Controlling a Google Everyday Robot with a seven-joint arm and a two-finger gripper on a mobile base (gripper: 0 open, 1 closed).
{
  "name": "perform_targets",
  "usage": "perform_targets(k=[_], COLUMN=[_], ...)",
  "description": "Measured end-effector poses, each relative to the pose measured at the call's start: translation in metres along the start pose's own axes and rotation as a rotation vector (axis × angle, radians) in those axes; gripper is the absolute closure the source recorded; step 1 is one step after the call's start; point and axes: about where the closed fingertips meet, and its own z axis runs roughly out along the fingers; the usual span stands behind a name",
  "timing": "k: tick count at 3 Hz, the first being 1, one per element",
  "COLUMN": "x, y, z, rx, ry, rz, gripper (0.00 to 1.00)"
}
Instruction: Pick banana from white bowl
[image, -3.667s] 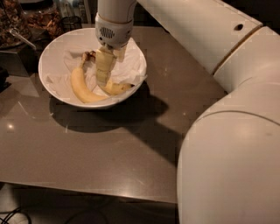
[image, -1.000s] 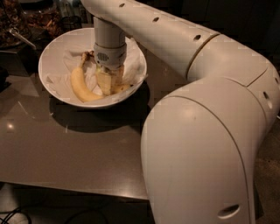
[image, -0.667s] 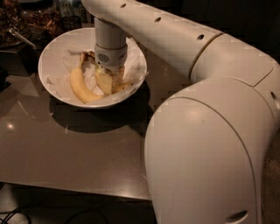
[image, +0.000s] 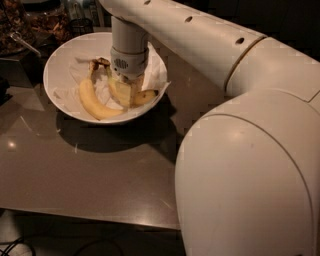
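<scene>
The white bowl (image: 60, 60) with crumpled white paper lining stands at the table's back left. Two bananas lie in it. The banana (image: 146, 96) is the slimmer, deeper-yellow one with a dark brown stem end near the bowl's middle; it runs under my gripper toward the right rim. A paler, plumper banana (image: 95, 104) lies to its left. My gripper (image: 127, 94) reaches straight down into the bowl and sits right on the middle of the banana, hiding that part.
Dark containers with snacks (image: 20, 22) and a black cup (image: 80, 25) stand behind the bowl at the back left. My large white arm (image: 250, 165) fills the right side. The brown table's front edge (image: 100, 214) runs along the bottom.
Since 3.7 s ago the gripper has come down lower onto the banana and the arm has swung further into view. Over the last second the gripper's jaws have drawn closer together.
</scene>
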Motion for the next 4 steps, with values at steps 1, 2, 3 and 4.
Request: perform_targets(k=[1,2,3,4], x=[0.002,0.003,0.019,0.017], y=[0.007,0.013,0.022,0.022], z=[-0.013,-0.026,-0.042,-0.042], rx=[0.011,0.018,0.026,0.029], ry=[-0.022,-0.036,-0.073,-0.08], rz=[-0.028,-0.067,-0.107,-0.113], gripper=[1.0,1.0,1.0,1.0])
